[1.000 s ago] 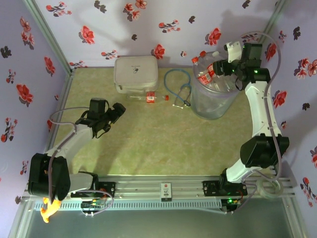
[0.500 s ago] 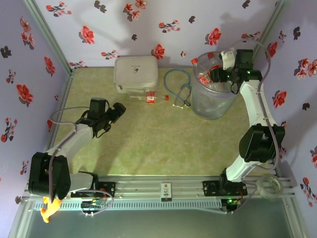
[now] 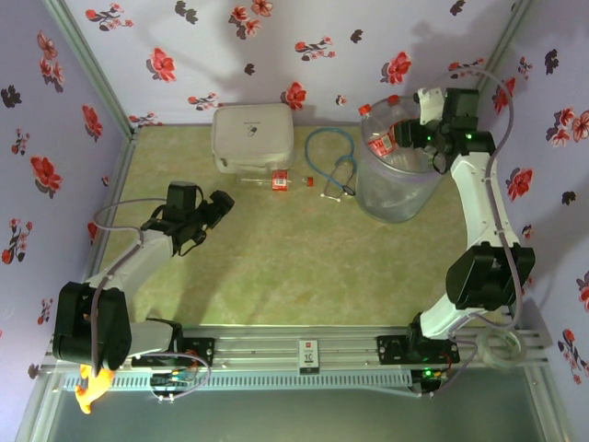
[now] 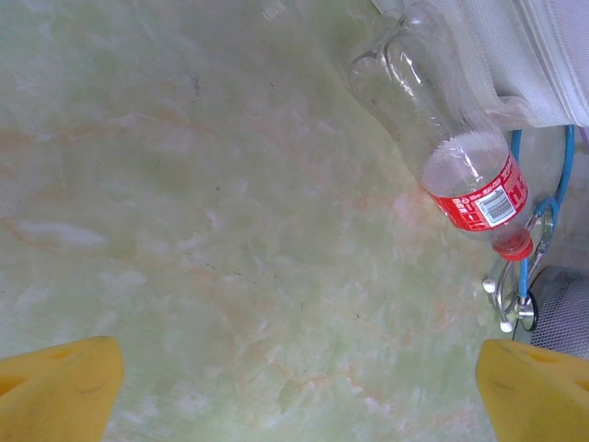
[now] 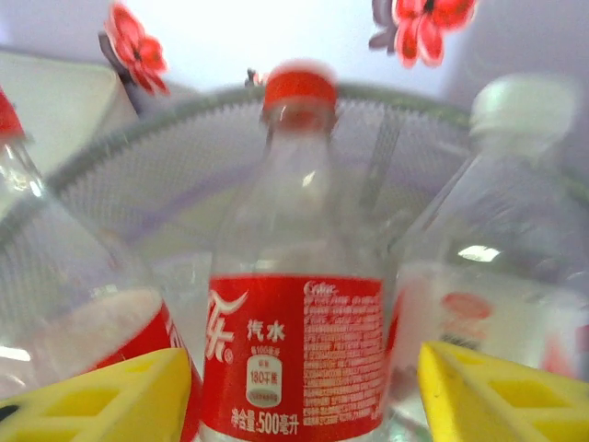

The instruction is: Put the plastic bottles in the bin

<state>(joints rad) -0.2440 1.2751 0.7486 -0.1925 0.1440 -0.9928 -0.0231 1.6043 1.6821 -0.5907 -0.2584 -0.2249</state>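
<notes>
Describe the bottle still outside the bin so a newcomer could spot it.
Find the white case at the back of the table. Along its front side lies a clear bottle, red cap towards the blue stethoscope. It alone lies on the table; the other bottles stand in the bin.

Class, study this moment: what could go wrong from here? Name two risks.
1. The right gripper hangs open close to the upright bottles in the bin; pulling away could knock one over the rim.
2. The bottle on the table lies against the white case, its cap beside the stethoscope; the left gripper might snag the tubing or shove the case.
</notes>
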